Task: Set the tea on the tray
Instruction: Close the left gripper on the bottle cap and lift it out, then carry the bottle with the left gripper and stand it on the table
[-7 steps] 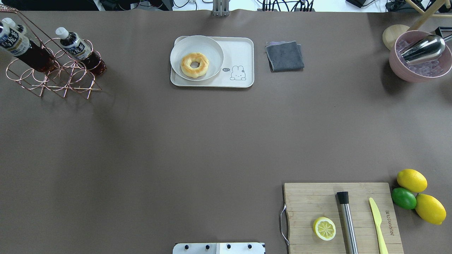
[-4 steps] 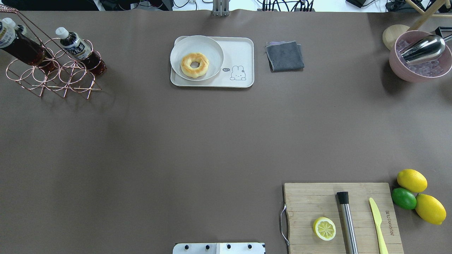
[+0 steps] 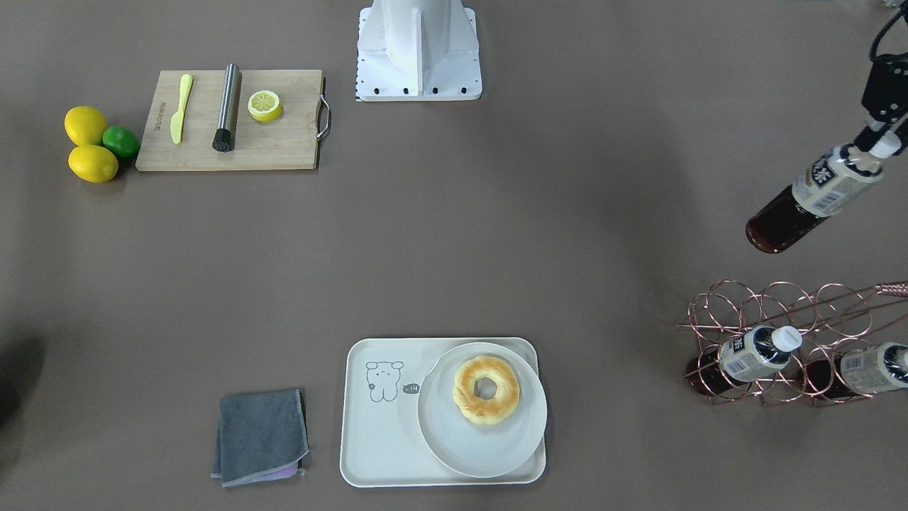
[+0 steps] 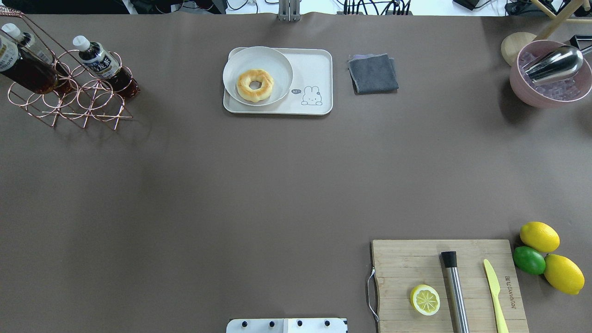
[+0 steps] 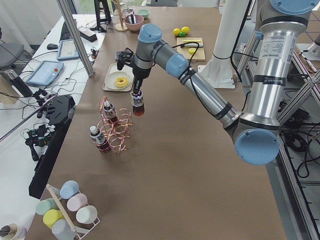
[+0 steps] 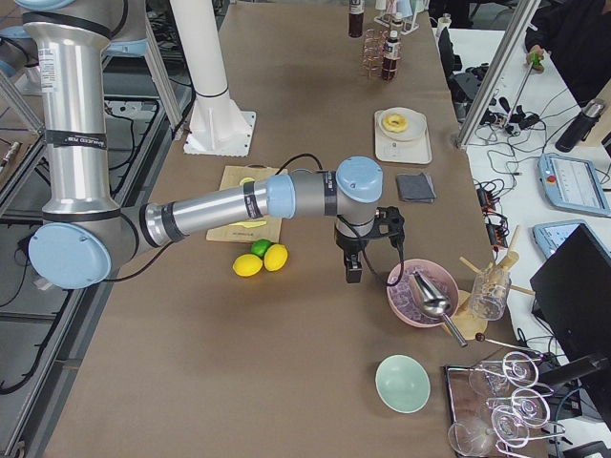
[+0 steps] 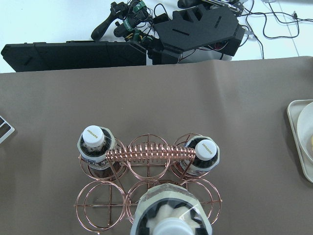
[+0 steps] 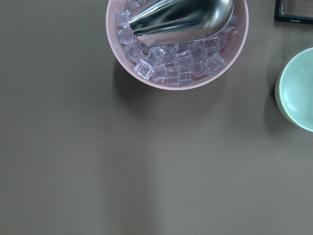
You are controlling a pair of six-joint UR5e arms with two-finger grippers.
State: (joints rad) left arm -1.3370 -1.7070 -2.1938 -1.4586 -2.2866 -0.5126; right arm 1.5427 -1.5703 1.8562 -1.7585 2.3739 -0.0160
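- Copper wire rack (image 3: 780, 305), front view: the tea (image 3: 812, 191) hangs over its edge, cap clenched in the left gripper (image 3: 877, 140); the tray (image 3: 376, 447) lies well apart.
- Right side view: the right gripper (image 6: 352, 276) hovers far from the wire rack, near the ice bowl (image 6: 396, 301); whether its jaws are open I cannot tell.

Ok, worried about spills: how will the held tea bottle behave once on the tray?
Tall and narrow, the tea bottle likely tips easily. Liquid-filled, probably heavy for its size. Hanging from the left gripper, it may swing.
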